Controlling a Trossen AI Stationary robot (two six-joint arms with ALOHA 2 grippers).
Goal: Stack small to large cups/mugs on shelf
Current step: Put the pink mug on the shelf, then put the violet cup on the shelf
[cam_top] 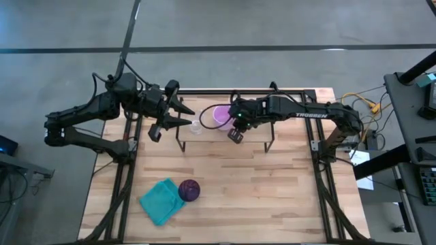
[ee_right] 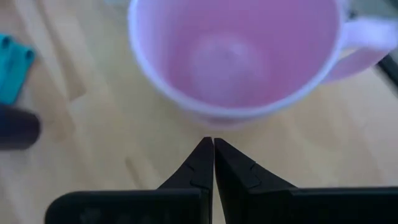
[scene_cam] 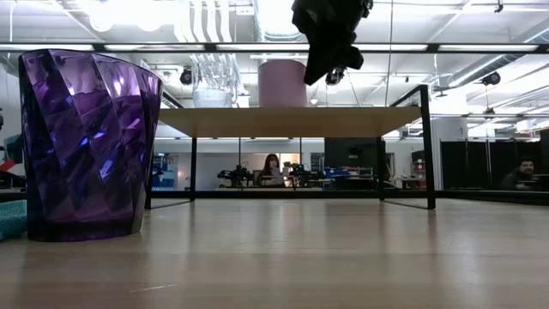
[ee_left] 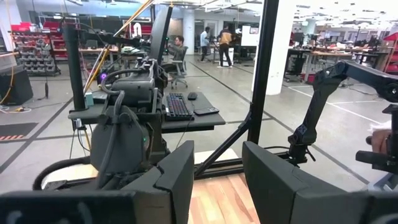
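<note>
Hovering just beside the pink mug (ee_right: 239,56), right gripper (ee_right: 213,144) fingers closed

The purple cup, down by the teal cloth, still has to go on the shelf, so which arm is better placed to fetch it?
Probably the left. The purple cup sits on the table's left half, nearer the open left gripper. The right gripper is shut, beside the pink mug.

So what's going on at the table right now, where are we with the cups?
The clear glass and the pink mug stand side by side on the shelf, not nested. The right gripper hovers just beside the mug with its fingers shut and empty. The left gripper is open, next to the glass, holding nothing. The purple cup sits on the table beside the teal cloth, untouched.
</note>
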